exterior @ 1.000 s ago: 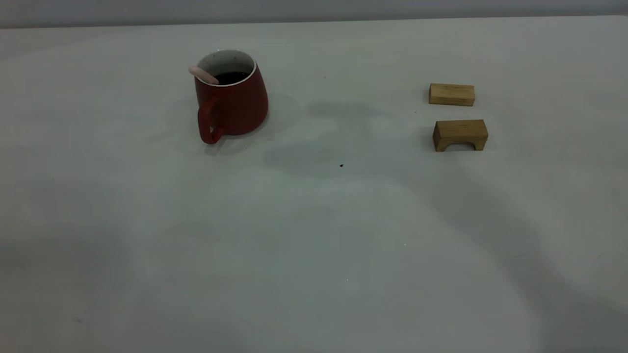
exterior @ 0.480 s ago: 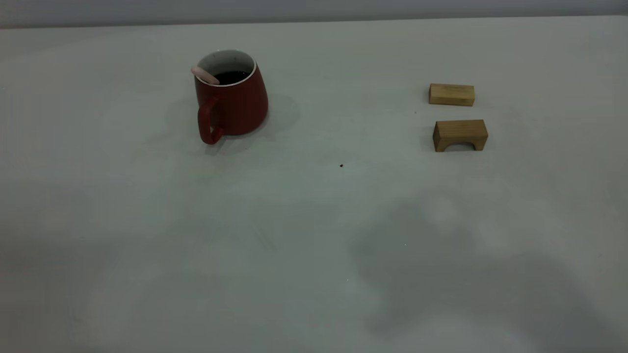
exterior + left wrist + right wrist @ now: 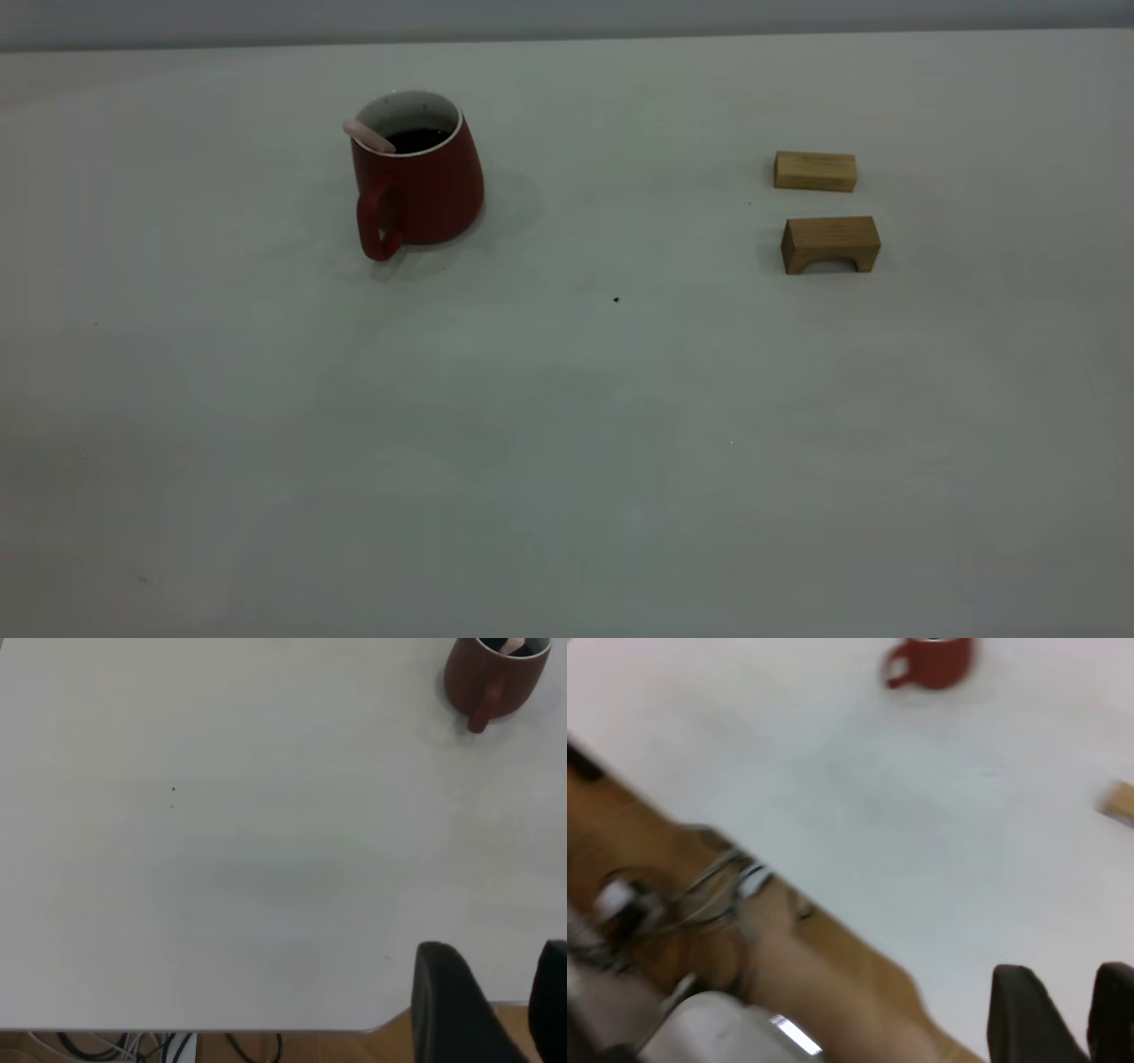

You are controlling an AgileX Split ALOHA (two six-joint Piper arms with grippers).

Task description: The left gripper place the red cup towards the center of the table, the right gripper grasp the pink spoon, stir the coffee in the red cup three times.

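Note:
The red cup (image 3: pixel 423 182) stands upright at the back left of the table (image 3: pixel 567 425), its handle toward the front. Dark coffee (image 3: pixel 418 139) shows inside it. The pink spoon (image 3: pixel 368 136) leans in the cup, its handle resting over the left rim. Neither arm shows in the exterior view. In the left wrist view, the left gripper (image 3: pixel 496 992) hangs open over the table's edge, far from the cup (image 3: pixel 494 678). My right gripper (image 3: pixel 1067 1005) is also open and holds nothing, near another edge, with the cup (image 3: pixel 932 663) far off.
Two tan wooden blocks lie at the right: a flat one (image 3: pixel 815 171) and an arched one (image 3: pixel 830 244) in front of it. A tiny dark speck (image 3: pixel 616 299) marks mid-table. Cables (image 3: pixel 700 895) and wooden floor lie beyond the table's edge.
The large shadow on the table slid from the middle toward the front right and is gone now. Cup, spoon and blocks have not moved.

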